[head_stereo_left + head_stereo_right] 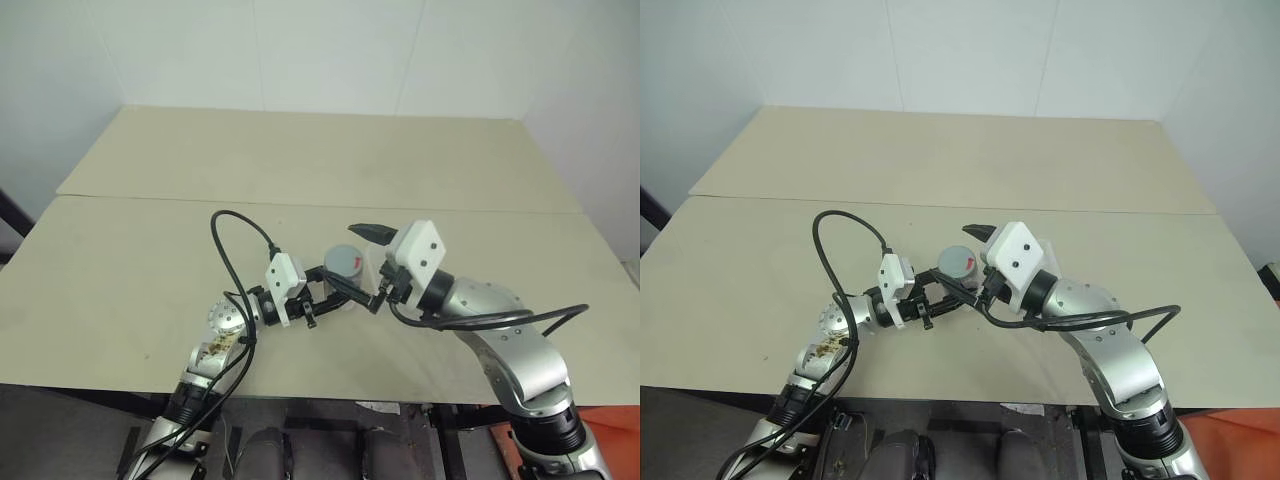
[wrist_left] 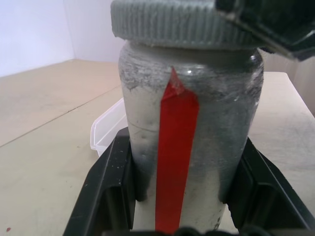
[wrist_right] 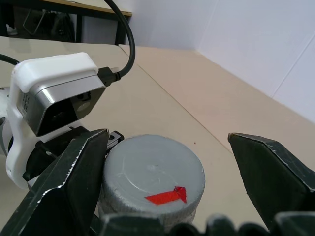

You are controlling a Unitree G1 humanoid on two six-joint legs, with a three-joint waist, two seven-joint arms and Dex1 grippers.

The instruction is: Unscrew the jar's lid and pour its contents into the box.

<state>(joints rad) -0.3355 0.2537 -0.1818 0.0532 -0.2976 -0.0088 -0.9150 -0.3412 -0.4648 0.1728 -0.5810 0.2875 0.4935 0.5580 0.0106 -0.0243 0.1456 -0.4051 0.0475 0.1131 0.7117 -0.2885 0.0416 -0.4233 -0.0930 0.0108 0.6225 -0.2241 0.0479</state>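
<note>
The left hand (image 2: 179, 216) is clamping the small clear cylindrical jar (image 2: 189, 142), its silvery wall striped with red tape, between both black fingers, holding it upright above the pale beige surface (image 1: 300, 180) in front of the robot. The round grey ribbed lid (image 3: 152, 182), marked with a small red arrow, is sitting on top of the jar, apparently not yet loosened.

The right hand (image 3: 170, 182) is standing with its fingers spread wide and gripping nothing. One finger is lying just beside the lid's edge, possibly touching it, while the other is standing well apart on the far side, so the lid is sitting off-centre in the gap. The jar's long axis is running vertically, while the right hand is pointing roughly level across the lid's top. For the coming twist, the right hand probably needs to centre the lid between its fingers before closing on it.

The shallow translucent plastic box (image 2: 108, 128) is resting on the surface just to the right of the jar.
</note>
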